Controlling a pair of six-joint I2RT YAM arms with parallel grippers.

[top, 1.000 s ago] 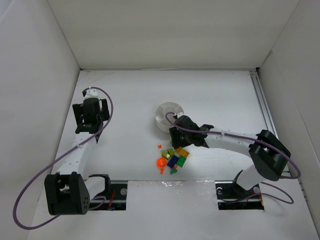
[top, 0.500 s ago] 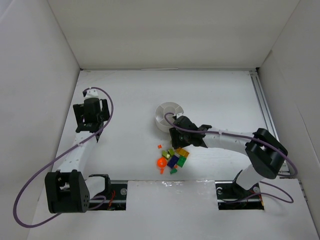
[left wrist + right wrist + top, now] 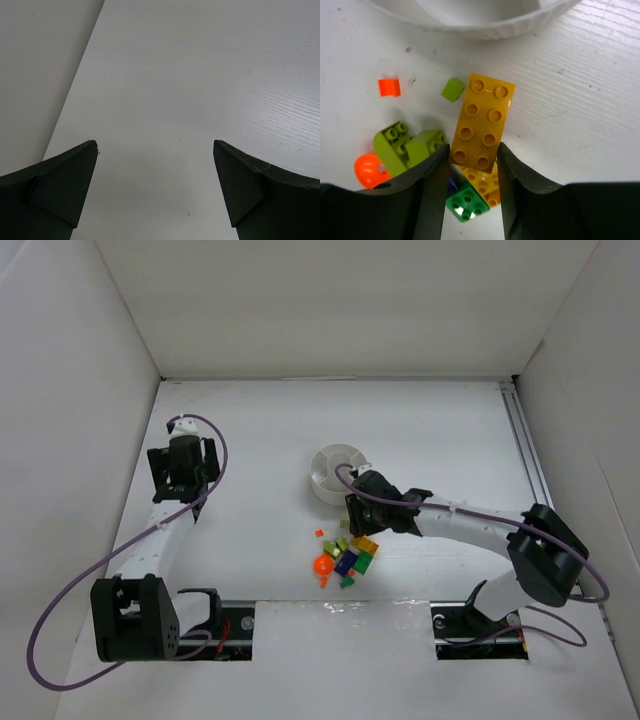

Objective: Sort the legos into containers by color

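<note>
Left gripper (image 3: pixel 155 150) - fingers (image 3: pixel 65 185) spread wide with nothing between them, parked over bare table (image 3: pixel 260 430) well away from the work.

Loose bricks (image 3: pixel 345 558) sit in a small heap centre-front, just near side of the white dish (image 3: pixel 315 475). From above I see no colour in the dish, though the arm hides part of it, so I'd judge sorting has barely started.

Right gripper (image 3: pixel 472 155) is over the heap. Its fingers press both long sides of the yellow brick (image 3: pixel 482 120) at its near end, so clamped on it as far as the wrist view shows.

Risks:
- The grip is on one end only, and the far end sticks out toward the dish. It could pivot or droop on lift, then clip the dish rim (image 3: pixel 510 27) and shove the dish.
- A second yellow brick (image 3: pixel 487 182) lies under it. If the studs are engaged it comes up too. That's the same colour, so harmless, unless it drops mid-carry.
- Lime bricks (image 3: pixel 395 142) touch or nearly touch the left finger, and the green brick (image 3: pixel 466 201) sits between the fingertips lower down - either could get dragged or flicked.
- The orange round piece (image 3: pixel 365 170) looks likely to roll if bumped.
- Smooth plastic could slip out of the pinch.

The surface is white painted board, faint grain, a few specks. The room is a white-walled box (image 3: pixel 330 300) with a metal rail (image 3: pixel 528 450) on the right edge.
</note>
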